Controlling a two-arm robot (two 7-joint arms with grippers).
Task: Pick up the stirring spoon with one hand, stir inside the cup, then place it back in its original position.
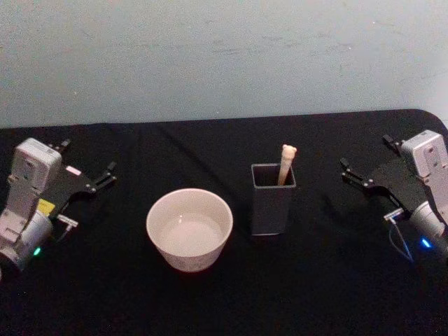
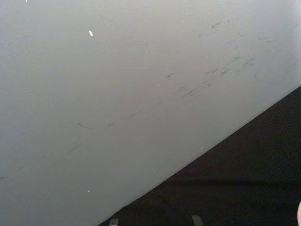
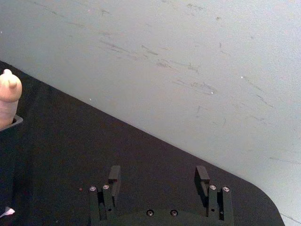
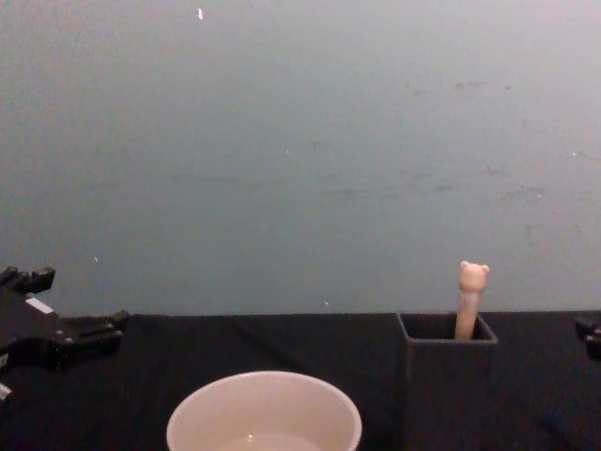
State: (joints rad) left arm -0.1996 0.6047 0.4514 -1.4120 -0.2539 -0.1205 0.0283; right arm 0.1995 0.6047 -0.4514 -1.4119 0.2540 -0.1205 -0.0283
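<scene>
A black cloth-covered table (image 1: 210, 301) runs up to a plain pale wall (image 1: 210, 56). Near the middle sits the cream cup (image 1: 189, 262), mouth up. Just to its right, a small gap between them, stands the dark square holder (image 1: 269, 210). The stirring spoon (image 1: 285, 164) stands bowl-down inside, leaning on the far right corner, so its bear-head handle pokes above the rim, free to be pinched. The left gripper (image 1: 85, 159) rests at the far left edge and the right gripper (image 1: 365, 152) at the far right, both well apart from the crockery, fingers (image 3: 114, 174) spread and holding nothing. The right one is nearer the holder and looks the handier reach; the pick-up has not begun.
</scene>
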